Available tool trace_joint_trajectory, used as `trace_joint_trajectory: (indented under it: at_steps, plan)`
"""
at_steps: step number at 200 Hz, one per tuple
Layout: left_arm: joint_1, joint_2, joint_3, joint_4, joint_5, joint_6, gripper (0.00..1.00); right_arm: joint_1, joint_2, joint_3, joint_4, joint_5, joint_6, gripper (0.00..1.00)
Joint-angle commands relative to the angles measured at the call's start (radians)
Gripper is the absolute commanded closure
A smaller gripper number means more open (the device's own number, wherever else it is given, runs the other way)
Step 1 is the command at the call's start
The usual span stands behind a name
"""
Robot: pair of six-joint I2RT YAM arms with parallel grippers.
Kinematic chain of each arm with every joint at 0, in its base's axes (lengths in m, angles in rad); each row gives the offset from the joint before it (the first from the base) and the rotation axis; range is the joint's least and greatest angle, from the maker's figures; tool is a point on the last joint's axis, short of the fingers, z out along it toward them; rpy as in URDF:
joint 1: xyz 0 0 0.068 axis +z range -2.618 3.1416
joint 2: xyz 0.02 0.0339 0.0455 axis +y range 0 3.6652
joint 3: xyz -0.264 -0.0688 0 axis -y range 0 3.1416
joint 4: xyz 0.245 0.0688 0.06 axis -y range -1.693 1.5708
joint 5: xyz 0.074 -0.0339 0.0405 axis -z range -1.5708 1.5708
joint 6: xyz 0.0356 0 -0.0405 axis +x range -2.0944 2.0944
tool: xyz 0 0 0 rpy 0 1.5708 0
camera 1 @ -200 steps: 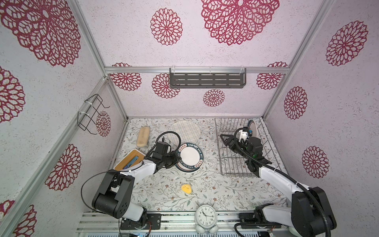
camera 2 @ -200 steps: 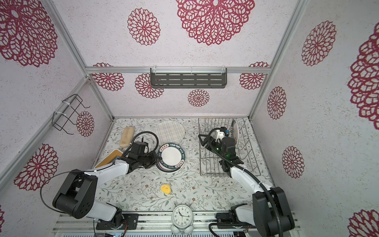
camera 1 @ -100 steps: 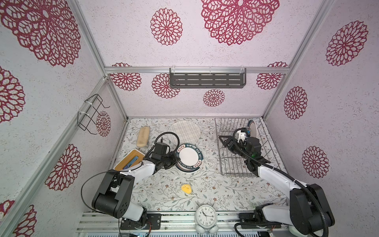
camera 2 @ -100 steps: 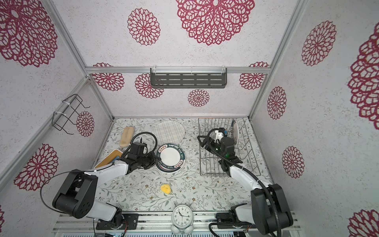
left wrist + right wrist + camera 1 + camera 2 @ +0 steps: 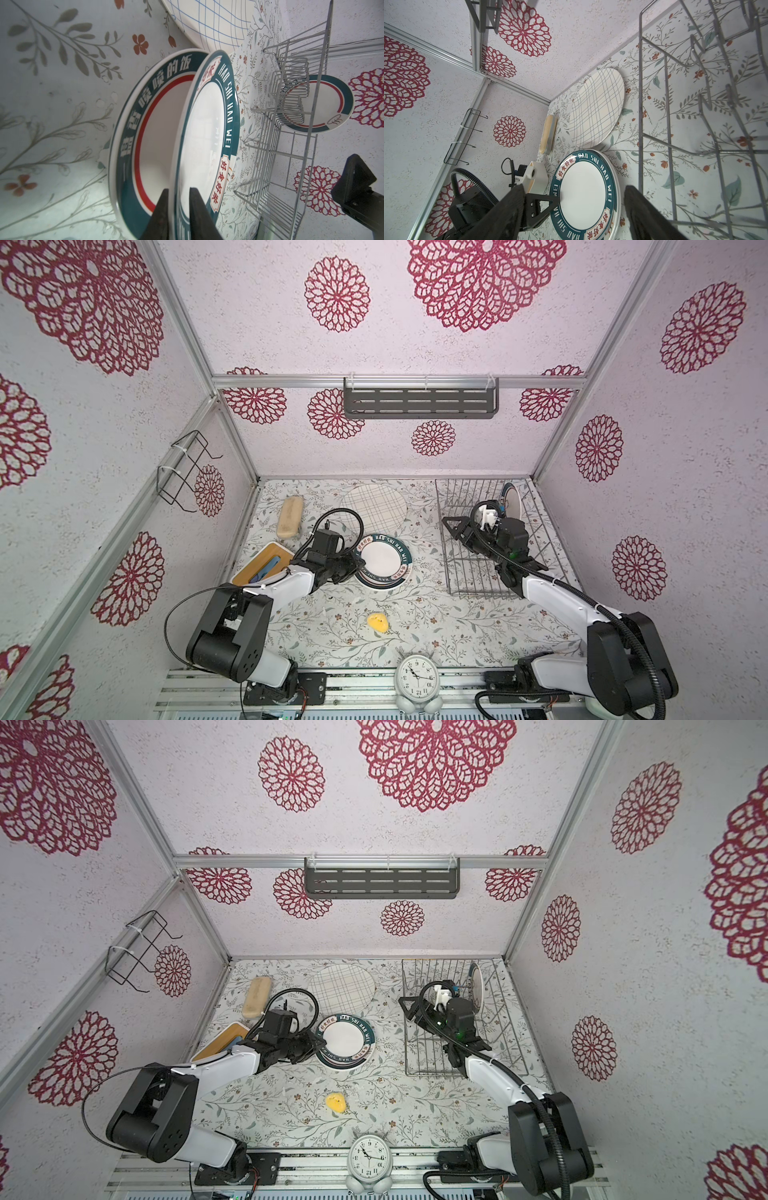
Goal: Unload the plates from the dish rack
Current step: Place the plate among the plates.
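Observation:
Two white plates with teal-and-red rims are stacked (image 5: 384,564) (image 5: 347,1040) mid-table. My left gripper (image 5: 353,564) (image 5: 178,189) straddles the top plate's near rim, one finger between the plates. Its jaws are narrowly open, and the top plate (image 5: 207,128) leans up off the lower one (image 5: 128,116). The cream grid plate (image 5: 374,510) (image 5: 596,110) lies flat behind the stack. One more teal-rimmed plate (image 5: 513,502) (image 5: 330,104) stands upright at the far end of the dish rack (image 5: 490,572) (image 5: 436,1060). My right gripper (image 5: 457,529) (image 5: 573,188) hangs open and empty over the rack's left side.
A tan block (image 5: 290,516) and a wood-lidded box (image 5: 262,568) lie at the left. A small yellow object (image 5: 378,622) and a white clock (image 5: 417,678) sit near the front. A dark slotted shelf (image 5: 419,403) and a black wire holder (image 5: 187,472) hang on the walls.
My left gripper's jaws have parted slightly around the top plate's rim. The right gripper has barely moved over the rack, still open.

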Motion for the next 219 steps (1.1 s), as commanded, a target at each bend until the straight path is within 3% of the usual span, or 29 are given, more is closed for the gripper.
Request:
trace_joint_trajectory:
  at_steps: [1,68,219]
  plan:
    - [0.006,-0.009,0.018,-0.017,-0.023,0.027,0.73,-0.002,-0.026,0.022,0.009,0.001,-0.019,0.21]
    - [0.005,-0.007,0.065,-0.109,-0.069,0.068,0.56,-0.002,-0.025,0.03,-0.015,0.007,-0.035,0.21]
    - [-0.002,-0.003,0.108,-0.145,-0.08,0.09,0.35,-0.002,-0.03,0.038,-0.048,0.01,-0.062,0.21]
